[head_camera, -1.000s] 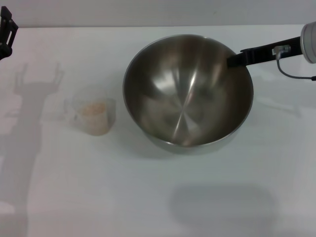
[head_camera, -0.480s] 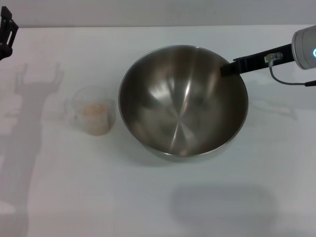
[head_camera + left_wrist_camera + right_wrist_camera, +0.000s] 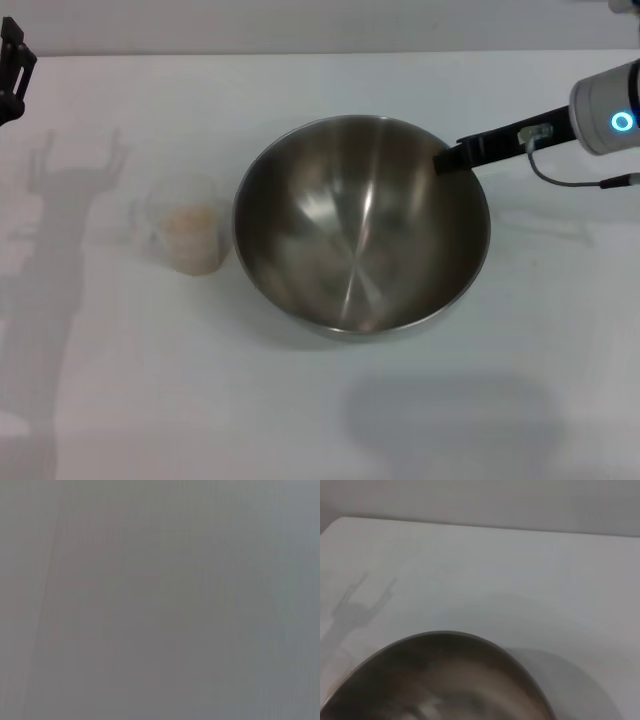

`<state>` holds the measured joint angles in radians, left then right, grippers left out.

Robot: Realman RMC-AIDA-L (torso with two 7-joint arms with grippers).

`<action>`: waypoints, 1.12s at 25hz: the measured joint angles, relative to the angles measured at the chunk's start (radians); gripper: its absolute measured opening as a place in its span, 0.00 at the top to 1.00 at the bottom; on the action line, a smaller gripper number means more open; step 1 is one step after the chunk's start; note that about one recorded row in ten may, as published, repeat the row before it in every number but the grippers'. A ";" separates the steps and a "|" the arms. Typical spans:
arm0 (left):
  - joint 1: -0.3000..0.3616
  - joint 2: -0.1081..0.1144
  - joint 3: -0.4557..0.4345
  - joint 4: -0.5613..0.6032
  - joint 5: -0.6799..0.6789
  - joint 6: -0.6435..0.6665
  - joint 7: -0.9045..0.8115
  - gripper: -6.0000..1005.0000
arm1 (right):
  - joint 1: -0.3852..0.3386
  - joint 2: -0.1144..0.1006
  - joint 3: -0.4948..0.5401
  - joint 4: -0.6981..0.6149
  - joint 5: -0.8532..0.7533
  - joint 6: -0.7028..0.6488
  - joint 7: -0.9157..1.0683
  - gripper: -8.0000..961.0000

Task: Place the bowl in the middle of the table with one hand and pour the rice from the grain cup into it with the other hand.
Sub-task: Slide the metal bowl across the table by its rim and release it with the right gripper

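— Near the middle of the tabletop (image 3: 320, 420), what's there?
— The bowl (image 3: 360, 225), with the right hand (image 3: 452, 157) clamped on its far right rim.
— And the grain cup (image 3: 187, 224)?
— Just left of the bowl, holding rice (image 3: 190, 220). The left hand (image 3: 12, 65) sits far left; its grip is probably unreadable.

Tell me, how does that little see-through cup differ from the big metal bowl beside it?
The bowl is shiny steel and far wider; the grain cup is small, clear plastic. The cup holds pale rice; the bowl looks empty. The right gripper is at the bowl's rim; nothing touches the cup. Both sit open-side up on the white table.
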<state>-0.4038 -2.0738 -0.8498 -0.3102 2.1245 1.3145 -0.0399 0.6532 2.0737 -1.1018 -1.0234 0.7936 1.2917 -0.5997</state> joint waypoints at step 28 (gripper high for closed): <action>0.020 0.000 0.000 -0.011 0.000 0.017 0.000 0.18 | -0.012 0.001 -0.109 -0.216 -0.059 -0.130 -0.033 0.40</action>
<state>-0.3841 -2.0739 -0.8498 -0.3211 2.1244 1.3320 -0.0399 0.6415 2.0746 -1.2104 -1.2394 0.7345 1.1619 -0.6329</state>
